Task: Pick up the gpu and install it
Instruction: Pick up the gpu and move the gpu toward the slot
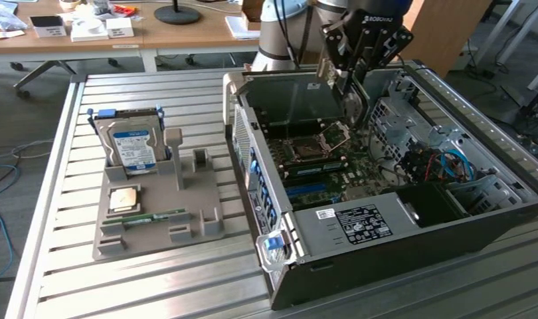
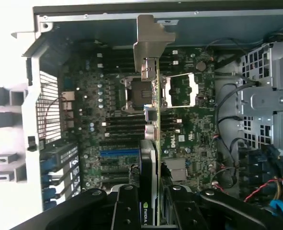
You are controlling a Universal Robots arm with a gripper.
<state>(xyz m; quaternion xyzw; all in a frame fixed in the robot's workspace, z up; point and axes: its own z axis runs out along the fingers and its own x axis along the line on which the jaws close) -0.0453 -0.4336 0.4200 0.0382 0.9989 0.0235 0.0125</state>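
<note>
My gripper (image 1: 351, 63) hangs over the open computer case (image 1: 251, 156), shut on the gpu (image 1: 349, 100). In the wrist view the gpu (image 2: 154, 143) is seen edge-on, a thin dark card clamped between my black fingers (image 2: 127, 208), with its silver bracket (image 2: 151, 38) at the far end. The card is held above the motherboard (image 2: 198, 124), over the processor socket (image 2: 139, 93) and the row of slots (image 2: 119, 153). It touches no slot that I can see.
A grey holder tray (image 1: 154, 229) lies at the exterior view's left of the case, carrying an upright hard drive (image 1: 131, 147), a processor chip (image 1: 123, 198) and a green memory stick (image 1: 154, 217). Cables (image 1: 446, 166) and a drive cage crowd the case's right side.
</note>
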